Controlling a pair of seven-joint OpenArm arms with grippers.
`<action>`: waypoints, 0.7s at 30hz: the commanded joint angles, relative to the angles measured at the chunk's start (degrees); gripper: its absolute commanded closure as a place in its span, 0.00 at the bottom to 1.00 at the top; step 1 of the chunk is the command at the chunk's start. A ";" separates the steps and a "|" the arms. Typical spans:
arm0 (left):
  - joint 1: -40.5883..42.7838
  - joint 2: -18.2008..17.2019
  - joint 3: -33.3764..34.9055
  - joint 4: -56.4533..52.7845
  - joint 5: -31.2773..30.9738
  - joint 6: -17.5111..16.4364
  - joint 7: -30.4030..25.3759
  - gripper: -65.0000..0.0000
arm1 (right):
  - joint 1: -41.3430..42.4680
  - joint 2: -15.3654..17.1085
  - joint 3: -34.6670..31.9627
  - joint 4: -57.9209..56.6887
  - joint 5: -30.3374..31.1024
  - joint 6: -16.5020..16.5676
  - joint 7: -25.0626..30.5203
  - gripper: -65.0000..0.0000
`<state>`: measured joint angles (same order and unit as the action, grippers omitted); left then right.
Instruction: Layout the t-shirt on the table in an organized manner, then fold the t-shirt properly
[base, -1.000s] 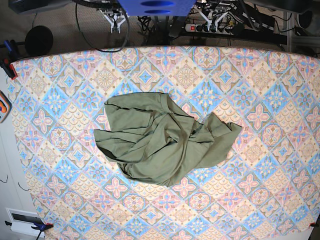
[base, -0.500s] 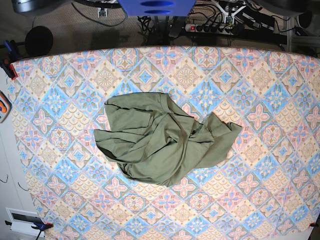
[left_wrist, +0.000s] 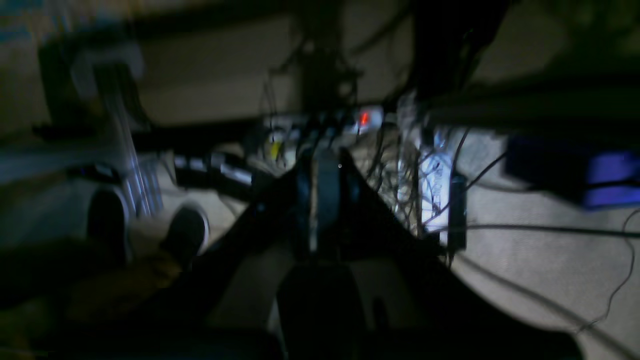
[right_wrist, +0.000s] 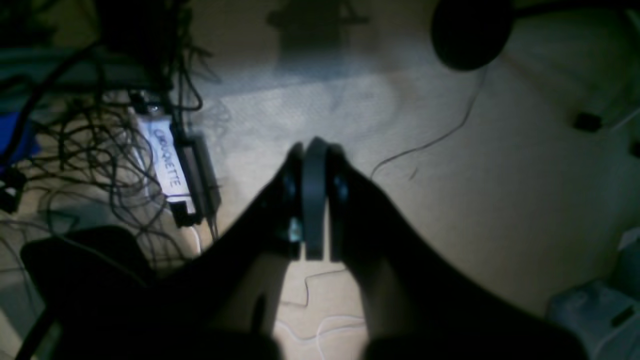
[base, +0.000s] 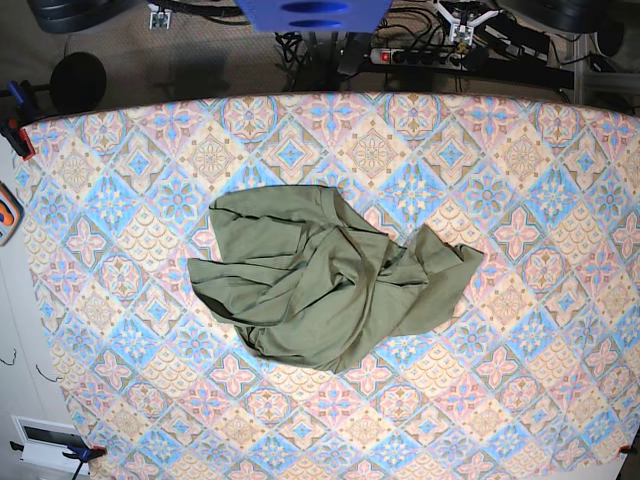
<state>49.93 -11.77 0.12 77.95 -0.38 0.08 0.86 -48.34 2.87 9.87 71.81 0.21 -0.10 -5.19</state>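
The olive-green t-shirt (base: 325, 285) lies crumpled in a wrinkled heap in the middle of the table (base: 520, 350), with one part trailing to the right. Both arms are drawn back beyond the table's far edge. My left gripper (base: 462, 28) is at the top right of the base view and my right gripper (base: 158, 17) at the top left, both far from the shirt. In the left wrist view the left gripper (left_wrist: 324, 157) is shut and holds nothing. The right gripper (right_wrist: 314, 147) is likewise shut and empty over the floor. Neither wrist view shows the shirt.
Behind the table's far edge are a power strip (base: 400, 55) with tangled cables, a blue mount (base: 315, 12) and a round black object (base: 78, 80). A red clamp (base: 15, 135) grips the table's left corner. An orange item (base: 5, 215) sits off the left side.
The right gripper has moved leftward along the back, away from the centre. The left gripper shifted a little to the right. The t-shirt has not moved.
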 joint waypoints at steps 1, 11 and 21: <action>2.33 -1.20 -0.25 3.23 -0.01 0.14 -0.91 1.00 | -1.11 0.86 0.46 3.05 0.28 -0.21 1.72 1.00; 9.63 -4.01 -0.34 29.34 -2.91 0.14 6.04 1.00 | -5.16 0.60 4.42 31.00 0.28 -0.21 -11.20 1.00; 4.53 -5.24 -7.90 37.52 -12.14 0.14 12.81 1.00 | -4.45 0.51 1.25 40.41 0.19 -0.21 -17.01 1.00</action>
<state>53.82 -16.69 -7.35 114.54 -12.51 -0.03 14.79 -52.64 3.07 11.14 111.02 0.43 -0.30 -23.64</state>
